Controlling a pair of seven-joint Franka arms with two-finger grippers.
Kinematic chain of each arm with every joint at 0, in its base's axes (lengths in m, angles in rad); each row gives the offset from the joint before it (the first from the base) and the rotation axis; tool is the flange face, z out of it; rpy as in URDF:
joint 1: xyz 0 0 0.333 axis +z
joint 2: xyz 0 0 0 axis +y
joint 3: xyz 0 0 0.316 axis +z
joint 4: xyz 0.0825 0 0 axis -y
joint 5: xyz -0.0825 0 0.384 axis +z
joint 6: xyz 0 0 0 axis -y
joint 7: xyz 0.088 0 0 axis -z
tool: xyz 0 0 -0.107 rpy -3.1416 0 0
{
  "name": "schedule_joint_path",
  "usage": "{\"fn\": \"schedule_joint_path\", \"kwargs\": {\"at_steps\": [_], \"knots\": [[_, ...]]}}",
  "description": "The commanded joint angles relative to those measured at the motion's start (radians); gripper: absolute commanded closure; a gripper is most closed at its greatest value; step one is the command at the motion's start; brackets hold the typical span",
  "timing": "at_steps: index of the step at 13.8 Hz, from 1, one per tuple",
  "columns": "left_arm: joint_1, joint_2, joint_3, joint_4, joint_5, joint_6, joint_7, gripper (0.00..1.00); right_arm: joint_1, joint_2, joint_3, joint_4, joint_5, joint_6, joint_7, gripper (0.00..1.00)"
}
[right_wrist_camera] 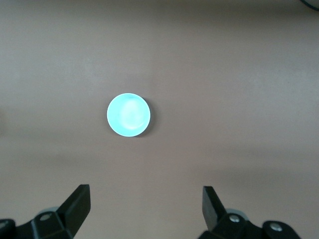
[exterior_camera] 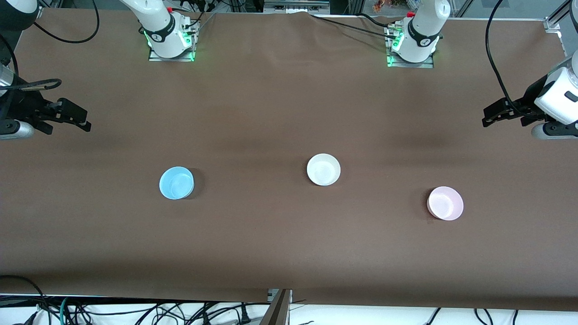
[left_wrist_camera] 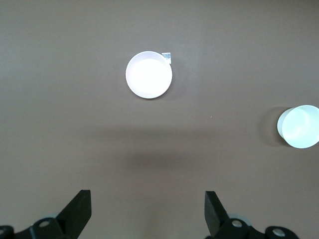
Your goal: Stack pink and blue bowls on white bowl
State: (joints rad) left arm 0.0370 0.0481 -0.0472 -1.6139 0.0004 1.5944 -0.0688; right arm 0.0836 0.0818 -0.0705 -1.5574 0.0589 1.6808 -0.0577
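Small round glossy white bowl (exterior_camera: 323, 169) mid-table, between sky-blue plastic-looking bowl (exterior_camera: 176, 183) and pale pink bowl (exterior_camera: 445, 203), apparently plastic; left gripper (left_wrist_camera: 148, 211) and right gripper (right_wrist_camera: 146, 209) spread wide, over table ends.

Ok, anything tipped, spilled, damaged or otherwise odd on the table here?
Nothing stands out. The blue bowl, white bowl and pink bowl sit upright, apart and unstacked. The left gripper and right gripper wait open at the table's ends.

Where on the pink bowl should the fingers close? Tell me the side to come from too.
Grip the rim of the pink bowl, coming straight down from above with one finger inside and one outside. It sits upright and open on the table, apart from the other bowls, so its thin rim is exposed all round. The left gripper, open, waits at that end.
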Motion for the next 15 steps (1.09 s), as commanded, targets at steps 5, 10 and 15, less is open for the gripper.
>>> {"fn": "schedule_joint_path", "kwargs": {"at_steps": [5, 10, 15], "knots": [[0.006, 0.042, 0.003, 0.032, 0.004, -0.022, 0.017, 0.0, 0.001, 0.003, 0.0, 0.014, -0.007, -0.015, 0.001, 0.01], [0.009, 0.056, 0.007, 0.032, 0.006, -0.021, 0.023, 0.0, 0.001, 0.003, 0.0, 0.013, -0.008, -0.016, -0.001, 0.01], [0.067, 0.096, 0.015, 0.031, 0.013, -0.033, 0.138, 0.0, -0.001, 0.01, 0.0, 0.014, -0.004, -0.016, 0.002, 0.01]]}}
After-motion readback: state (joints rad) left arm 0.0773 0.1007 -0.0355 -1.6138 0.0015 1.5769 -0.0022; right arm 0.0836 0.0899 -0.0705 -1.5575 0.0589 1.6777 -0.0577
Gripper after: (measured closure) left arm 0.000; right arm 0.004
